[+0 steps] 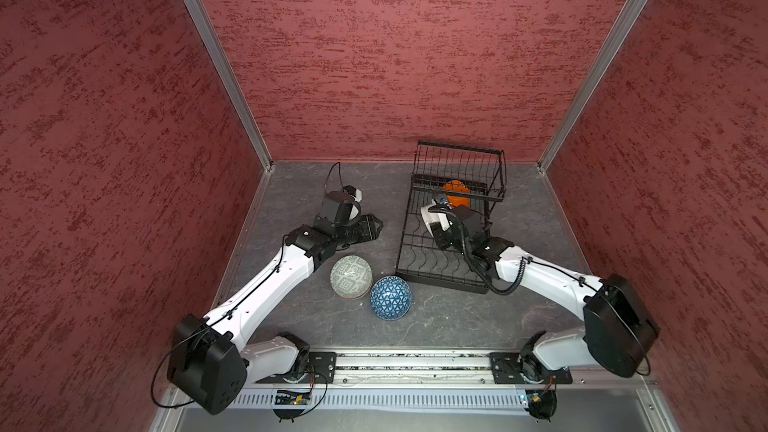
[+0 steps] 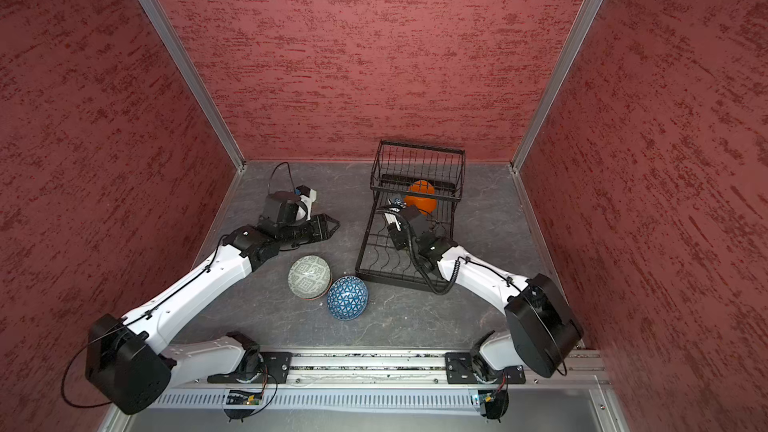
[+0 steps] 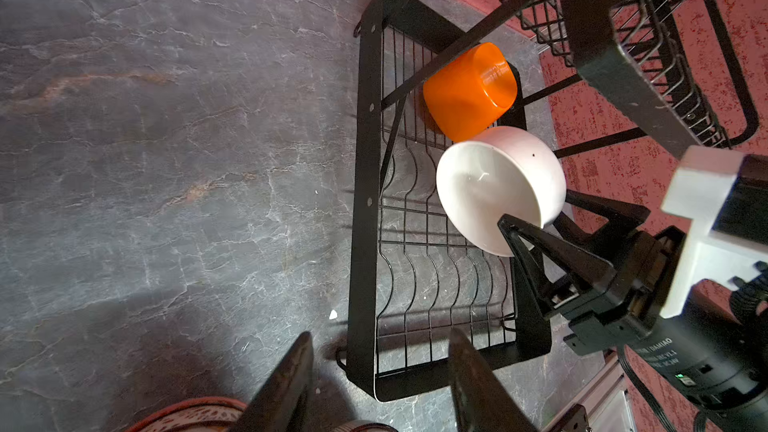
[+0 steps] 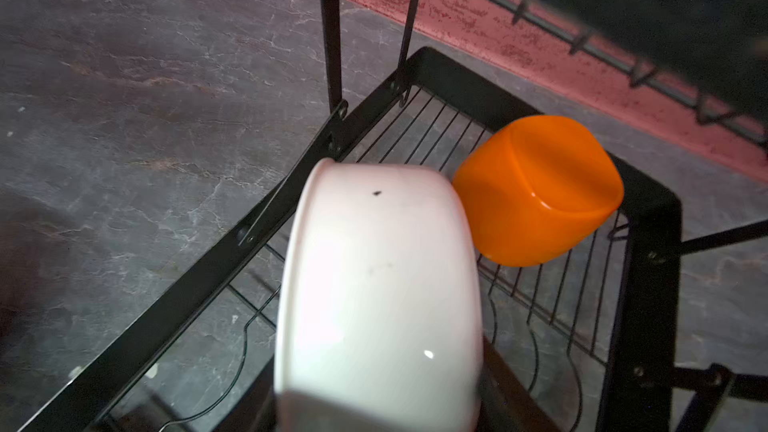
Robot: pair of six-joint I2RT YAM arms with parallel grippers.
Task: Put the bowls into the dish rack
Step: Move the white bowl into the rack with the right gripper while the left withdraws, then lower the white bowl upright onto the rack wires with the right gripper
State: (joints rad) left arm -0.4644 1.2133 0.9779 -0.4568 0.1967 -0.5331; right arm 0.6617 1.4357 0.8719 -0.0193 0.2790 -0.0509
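The black wire dish rack [image 1: 440,274] [image 2: 374,268] stands at the back right of the table. An orange bowl [image 1: 456,193] [image 3: 469,91] [image 4: 536,189] lies tipped over on its base, under the upper basket. My right gripper [image 3: 540,218] [image 4: 378,409] is shut on the rim of a white bowl [image 3: 494,184] [image 4: 374,284], which it holds on edge over the wavy dividers, close beside the orange bowl. My left gripper [image 1: 372,224] [image 3: 381,338] is open and empty, left of the rack. A grey-green patterned bowl [image 1: 351,277] and a blue patterned bowl [image 1: 390,297] sit upright on the table.
The grey-green bowl [image 2: 309,277] seems to rest on others with a reddish rim [image 3: 187,413]. The blue bowl [image 2: 347,297] touches its right side. Red walls close in the table; the rack's raised basket [image 1: 459,168] overhangs the orange bowl. The arm rail [image 1: 411,363] runs along the front.
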